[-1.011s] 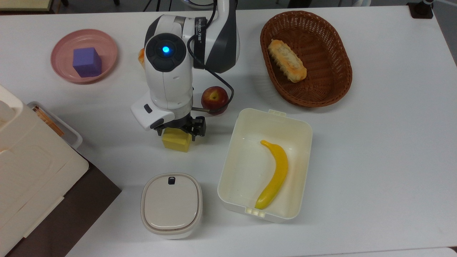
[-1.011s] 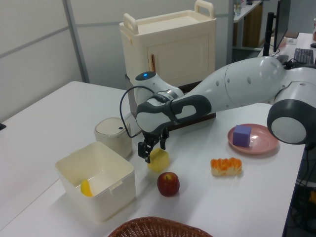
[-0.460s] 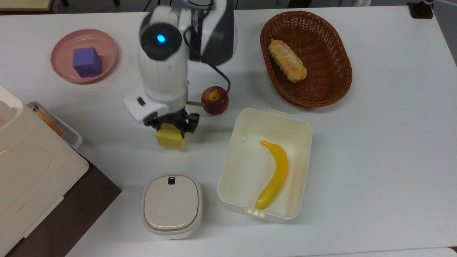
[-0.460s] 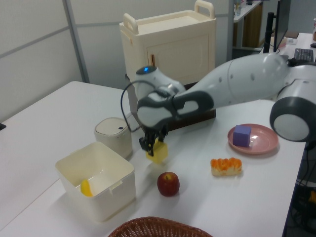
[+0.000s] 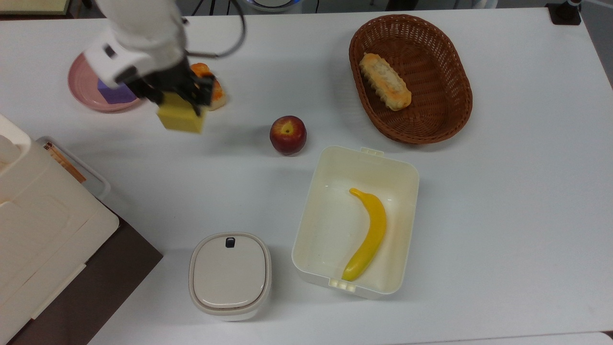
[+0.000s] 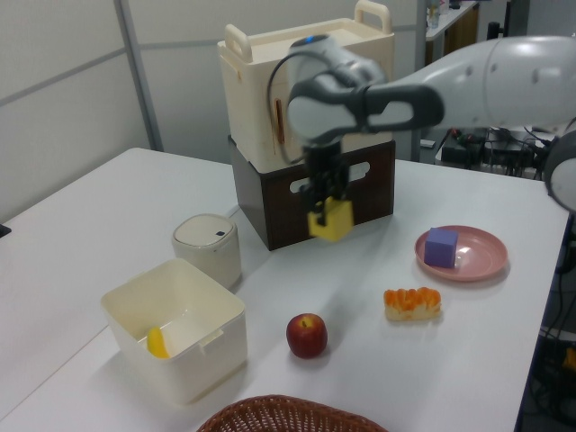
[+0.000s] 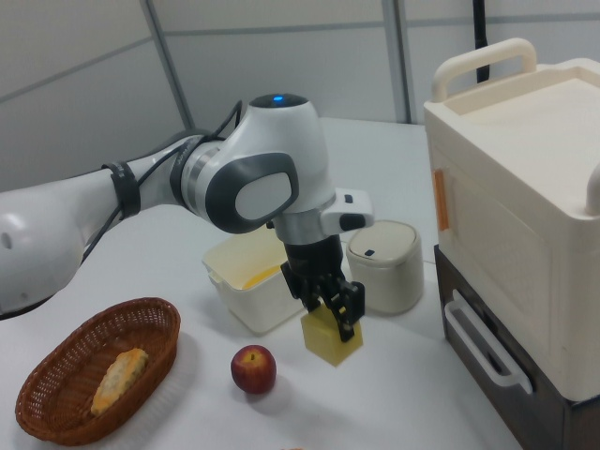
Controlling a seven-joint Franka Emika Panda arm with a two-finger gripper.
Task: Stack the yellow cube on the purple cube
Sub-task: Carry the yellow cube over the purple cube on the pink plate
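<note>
My gripper (image 5: 175,98) (image 6: 328,209) (image 7: 330,314) is shut on the yellow cube (image 5: 182,118) (image 6: 331,222) (image 7: 331,341) and carries it well above the table. The purple cube (image 5: 114,93) (image 6: 441,247) sits in a pink plate (image 5: 84,88) (image 6: 472,263) at the top view's far left, partly hidden there by my wrist. In the top view the yellow cube hangs just right of and below the plate. In the left view the yellow cube is high up and left of the plate.
An orange bread piece (image 5: 213,88) (image 6: 412,301) lies beside the plate. A red apple (image 5: 287,134) (image 6: 307,335) (image 7: 253,367), a white box holding a banana (image 5: 368,232), a lidded white pot (image 5: 230,275), a wicker basket (image 5: 450,110) and a cream cabinet (image 6: 310,81) stand around.
My gripper has lifted the yellow cube off the table and carried it up and towards the pink plate. The arm no longer covers the apple.
</note>
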